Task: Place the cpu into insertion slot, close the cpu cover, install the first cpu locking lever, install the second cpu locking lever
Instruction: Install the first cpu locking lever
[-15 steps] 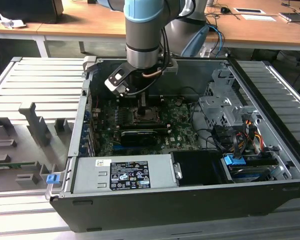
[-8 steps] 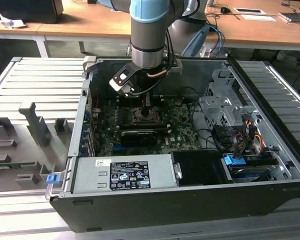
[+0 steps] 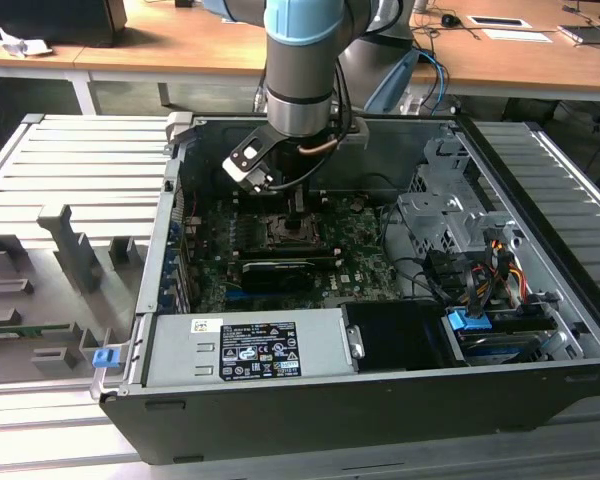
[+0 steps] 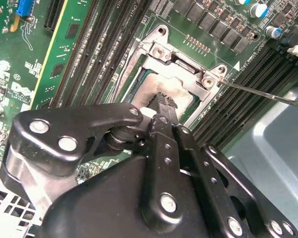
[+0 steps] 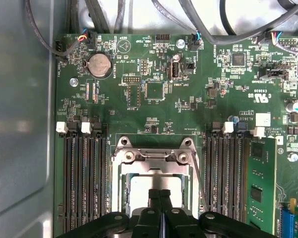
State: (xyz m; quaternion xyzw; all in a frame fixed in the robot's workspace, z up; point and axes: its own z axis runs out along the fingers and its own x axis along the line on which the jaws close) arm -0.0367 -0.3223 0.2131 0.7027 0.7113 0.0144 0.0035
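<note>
The insertion slot, a square socket with a silvery rim, sits in the green board toward the far middle of the open case. The cpu lies flat inside it, dull grey face up. The cpu cover, a silvery frame, lies lowered around the chip, which shows through its square opening. A thin wire locking lever juts out from one cover corner.

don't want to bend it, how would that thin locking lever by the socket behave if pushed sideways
Probably springy: the locking lever is a long thin wire rod, held at one end near the cpu cover. Likely slick too; its smooth bare metal could slip off the hand.
</note>
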